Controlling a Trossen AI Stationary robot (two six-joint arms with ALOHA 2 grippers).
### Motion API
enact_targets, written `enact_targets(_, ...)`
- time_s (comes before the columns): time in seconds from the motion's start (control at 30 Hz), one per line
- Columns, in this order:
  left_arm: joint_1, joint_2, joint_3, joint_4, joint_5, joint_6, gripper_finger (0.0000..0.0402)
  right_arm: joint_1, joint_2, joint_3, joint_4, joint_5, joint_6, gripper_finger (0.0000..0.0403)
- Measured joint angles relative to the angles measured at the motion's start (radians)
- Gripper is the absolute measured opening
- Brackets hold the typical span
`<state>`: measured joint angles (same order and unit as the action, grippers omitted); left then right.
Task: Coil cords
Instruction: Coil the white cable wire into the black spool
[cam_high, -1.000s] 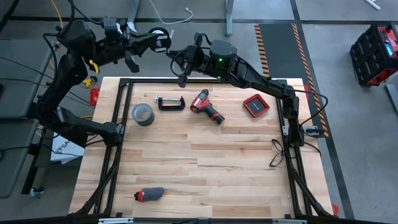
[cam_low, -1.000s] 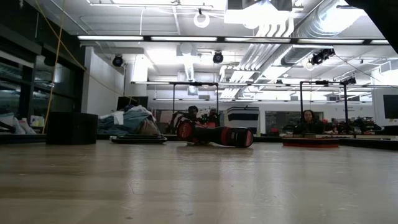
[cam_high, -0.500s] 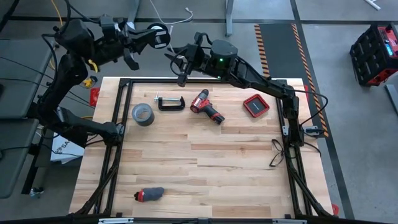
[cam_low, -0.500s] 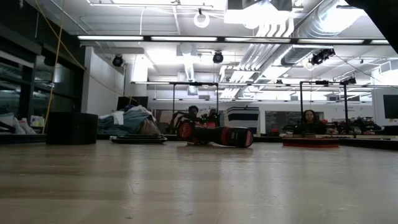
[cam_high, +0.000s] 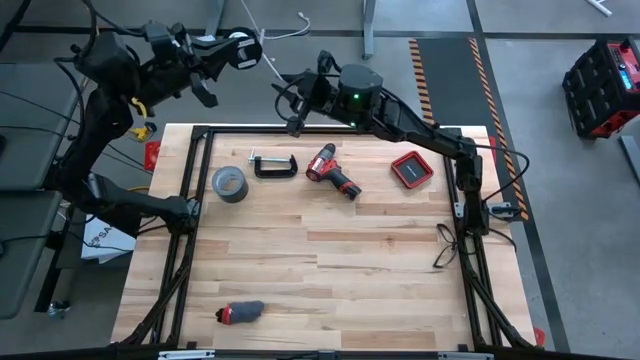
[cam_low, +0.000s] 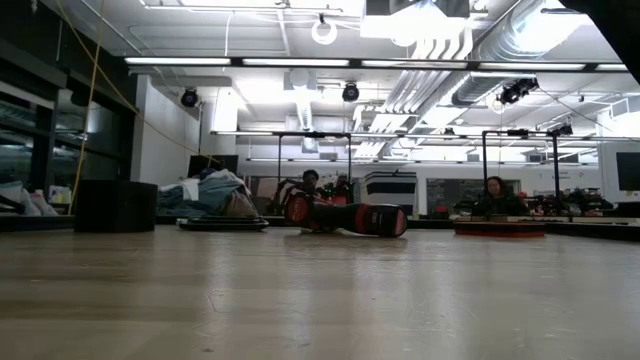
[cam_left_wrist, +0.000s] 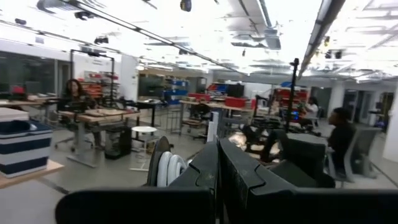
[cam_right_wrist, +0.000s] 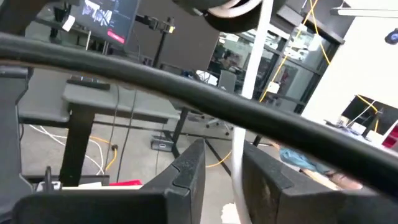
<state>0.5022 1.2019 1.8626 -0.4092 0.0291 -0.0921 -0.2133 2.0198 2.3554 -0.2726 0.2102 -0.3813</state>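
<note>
White cord (cam_right_wrist: 237, 158) is what you have strung between your two end effectors, both raised beyond the far edge of the desk (cam_high: 320, 270) rather than over it. Your left end effector (cam_high: 222, 52) has its fingers (cam_left_wrist: 211, 171) pressed flat together. The cord's small round black disc (cam_high: 240, 50), pale in the centre, sits right against the side of those fingers at their tips, so you are pinching the cord at its disc end, though you cannot tell exactly where the fingers clamp it. From the disc the thin white line runs across to your right end effector (cam_high: 291, 103). That one is spread. Its two dark fingers (cam_right_wrist: 186, 171) stand apart, and the cord passes up through the gap between them, closer to one finger than the other, without either visibly squeezing it.

On the desk, a grey tape roll (cam_high: 229, 184) lies below your left end effector. A black clamp (cam_high: 274, 164) and a red drill (cam_high: 333, 172) lie just below your right end effector, and a red case (cam_high: 411, 169) lies well to its right.
</note>
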Motion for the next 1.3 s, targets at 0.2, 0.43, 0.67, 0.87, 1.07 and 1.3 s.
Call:
enact_targets(0.2, 0.000, -0.012, 0.000, -0.012, -0.027, 0.016, 0.0000, 0.000, -0.008, 0.001, -0.006, 0.020, -0.002, 0.0085)
enact_targets(0.43, 0.000, -0.025, 0.000, -0.014, -0.060, 0.018, 0.0000, 0.000, -0.008, 0.001, -0.072, 0.071, -0.033, 0.0085)
enact_targets(0.67, 0.000, -0.030, 0.000, -0.022, -0.067, 0.018, 0.0000, 0.000, -0.008, 0.001, -0.069, 0.072, -0.058, 0.0085)
enact_targets(0.87, 0.000, -0.031, 0.000, -0.064, -0.115, 0.027, 0.0000, 0.006, -0.009, 0.001, -0.079, 0.072, -0.111, 0.0085)
enact_targets(1.07, 0.000, -0.036, 0.000, -0.064, -0.129, 0.043, 0.0000, 0.006, -0.012, 0.001, -0.115, 0.117, -0.178, 0.0085)
enact_targets(1.3, 0.000, -0.039, 0.000, -0.063, -0.128, 0.042, 0.0000, 0.006, -0.012, 0.001, -0.151, 0.161, -0.241, 0.0085)
